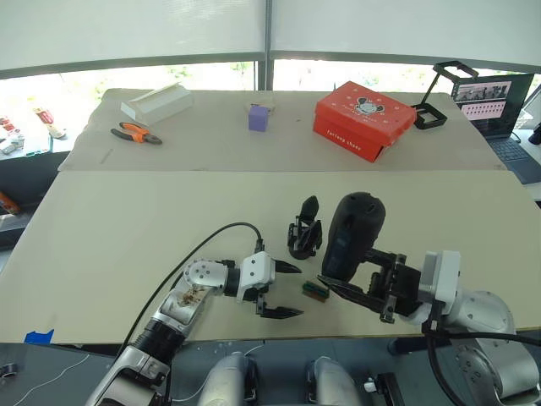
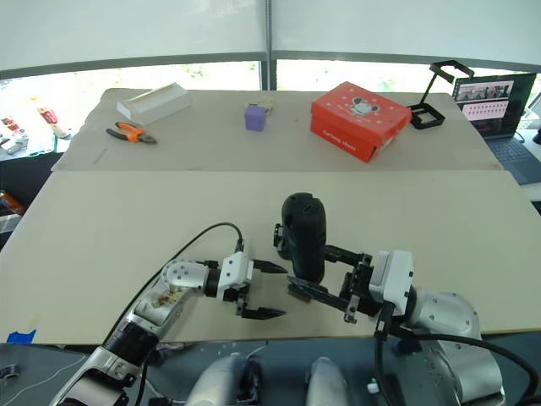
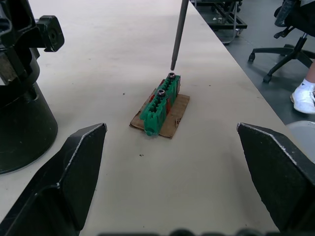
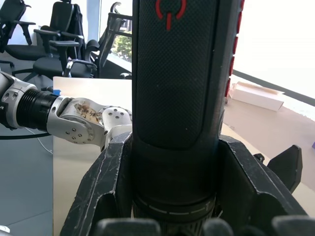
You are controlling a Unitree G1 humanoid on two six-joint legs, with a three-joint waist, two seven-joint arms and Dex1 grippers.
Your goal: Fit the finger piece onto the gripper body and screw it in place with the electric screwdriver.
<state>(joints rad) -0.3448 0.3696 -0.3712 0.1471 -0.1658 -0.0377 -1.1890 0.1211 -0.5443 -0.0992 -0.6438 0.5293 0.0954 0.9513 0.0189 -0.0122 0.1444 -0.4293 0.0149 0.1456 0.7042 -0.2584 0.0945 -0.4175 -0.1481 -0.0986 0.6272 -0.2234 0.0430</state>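
We hold the screwdriver [image 1: 353, 235] upright in our right jaws [image 1: 351, 292], which are clenched around its lower body; in the right wrist view the black barrel with its red power mark [image 4: 179, 73] rises straight up between the two fingers [image 4: 106, 191]. Its thin bit [image 3: 178, 34] points down and ends just above the far screw head on the green block [image 3: 160, 103], which lies on a scrap of brown card [image 3: 172, 118] on the tabletop [image 1: 127, 228]. Our left jaws [image 1: 283, 290] are released, spread wide and grasping nothing, low over the tabletop; the green block [image 1: 315, 290] sits just ahead of them, between the left jaws and the right ones. The gripper body [image 1: 304, 230] stands upright on the tabletop just beyond the left jaws and beside the screwdriver, its pointed finger sticking up; in the left wrist view its rounded black base [image 3: 22, 123] sits close to one left fingertip [image 3: 74, 167]. We cannot tell where the finger piece is. Well beyond both jaws lie a red box [image 1: 362, 118], a small purple block [image 1: 259, 117], orange-handled pliers [image 1: 135, 133], a white box [image 1: 158, 103] and a laptop [image 1: 499, 106].
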